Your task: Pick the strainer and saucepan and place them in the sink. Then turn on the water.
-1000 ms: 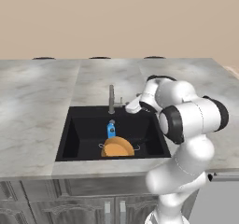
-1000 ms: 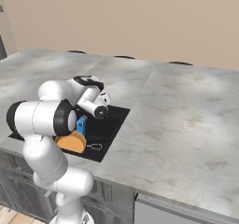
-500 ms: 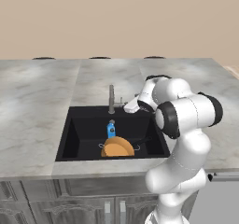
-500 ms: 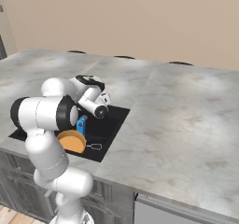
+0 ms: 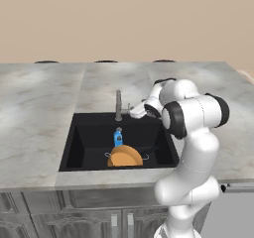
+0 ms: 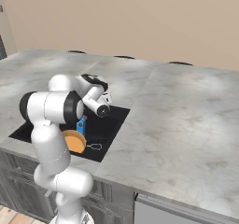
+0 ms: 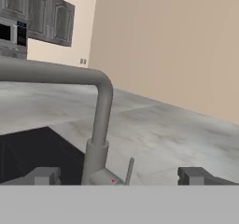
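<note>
The black sink [image 5: 89,143] is set in the grey marble counter. Inside it, near the front wall, lies the orange saucepan [image 5: 125,156] [image 6: 74,141]. A thin wire loop [image 6: 94,146] pokes out beside the pan and looks like the strainer's handle; I cannot make out its mesh bowl. My gripper [image 5: 136,112] [image 6: 106,98] hovers open at the sink's back rim, right beside the grey faucet [image 5: 118,104]. In the hand view the faucet's post [image 7: 96,148] and thin lever [image 7: 130,168] stand between my spread fingertips [image 7: 44,175], gripper [image 7: 120,176] touching neither.
A small blue bottle [image 5: 118,137] [image 6: 81,125] stands in the sink just behind the saucepan. Marble counter [image 5: 44,108] stretches wide to both sides. Dark stool tops [image 5: 105,61] line its far edge. Wall cabinets and a microwave [image 7: 11,31] hang beyond.
My hand has slid a little to the left, closer to the faucet. The saucepan, bottle and wire loop in the sink have stayed put.
</note>
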Tool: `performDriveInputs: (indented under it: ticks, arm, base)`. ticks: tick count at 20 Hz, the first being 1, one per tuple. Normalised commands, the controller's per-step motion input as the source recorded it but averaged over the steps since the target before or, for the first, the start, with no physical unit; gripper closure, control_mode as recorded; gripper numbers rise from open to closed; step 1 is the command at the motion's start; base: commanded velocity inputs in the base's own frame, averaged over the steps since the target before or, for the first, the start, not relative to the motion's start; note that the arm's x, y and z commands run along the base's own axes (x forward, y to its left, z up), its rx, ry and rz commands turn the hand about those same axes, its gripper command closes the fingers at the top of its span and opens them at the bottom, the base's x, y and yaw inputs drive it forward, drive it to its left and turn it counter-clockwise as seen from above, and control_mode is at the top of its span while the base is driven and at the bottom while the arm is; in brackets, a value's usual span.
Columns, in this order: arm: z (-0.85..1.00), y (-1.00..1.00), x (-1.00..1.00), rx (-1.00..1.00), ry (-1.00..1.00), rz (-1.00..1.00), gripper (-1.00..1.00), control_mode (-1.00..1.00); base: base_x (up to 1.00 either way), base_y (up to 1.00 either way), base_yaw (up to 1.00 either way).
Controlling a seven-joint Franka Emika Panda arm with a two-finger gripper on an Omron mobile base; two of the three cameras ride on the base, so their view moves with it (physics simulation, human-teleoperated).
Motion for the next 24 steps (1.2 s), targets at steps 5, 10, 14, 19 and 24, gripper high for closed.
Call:
performDriveInputs:
  ticks: [5, 10, 14, 19, 24]
  arm:
    - [-0.10, 0.00, 0.26, 0.03, 0.00, -0.04, -1.00, -1.00]
    - [-0.08, 0.01, 0.18, 0.01, 0.00, -0.04, -1.00, -1.00]
    - [-0.07, 0.08, 0.01, 0.00, 0.00, -0.02, -1.00, -1.00]
    - [-0.08, 0.11, 0.02, 0.00, 0.00, -0.01, -1.00, -1.00]
    - [-0.08, 0.00, 0.05, 0.00, 0.00, 0.00, -1.00, -1.00]
  base:
    - [0.00, 0.00, 0.00]
    - [0.00, 0.00, 0.00]
    - [0.00, 0.00, 0.00]
    - [0.00, 0.00, 0.00]
    - [0.00, 0.00, 0.00]
